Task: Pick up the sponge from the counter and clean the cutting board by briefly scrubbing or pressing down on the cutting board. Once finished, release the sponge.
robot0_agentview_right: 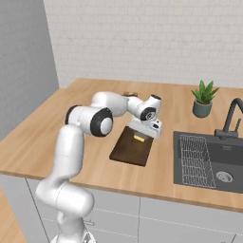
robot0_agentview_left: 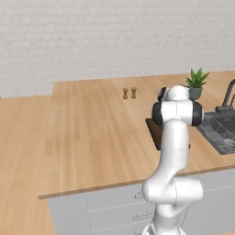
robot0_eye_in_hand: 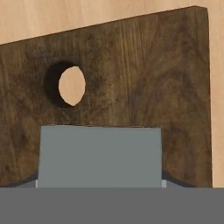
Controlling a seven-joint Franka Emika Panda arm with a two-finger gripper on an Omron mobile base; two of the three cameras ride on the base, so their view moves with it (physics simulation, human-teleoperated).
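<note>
Judged light, soft and compressible, hence easily squeezed and unlikely to slip: the sponge (robot0_eye_in_hand: 99, 155), best taken across its short sides, as appeared done here. Seen as a small flat block, grey-green face toward the hand camera, yellow layer (robot0_agentview_right: 138, 138) glimpsed from the right base camera. Held between the closed fingers of the pincer (robot0_agentview_right: 141, 135), just above or touching the cutting board (robot0_eye_in_hand: 131, 78), near the board's hanging hole (robot0_eye_in_hand: 71, 85); contact could not be told. Cutting board shown as a dark brown, stiff wooden slab, lying flat on the counter (robot0_agentview_right: 57, 128), left of the sink (robot0_agentview_right: 213, 159).
</note>
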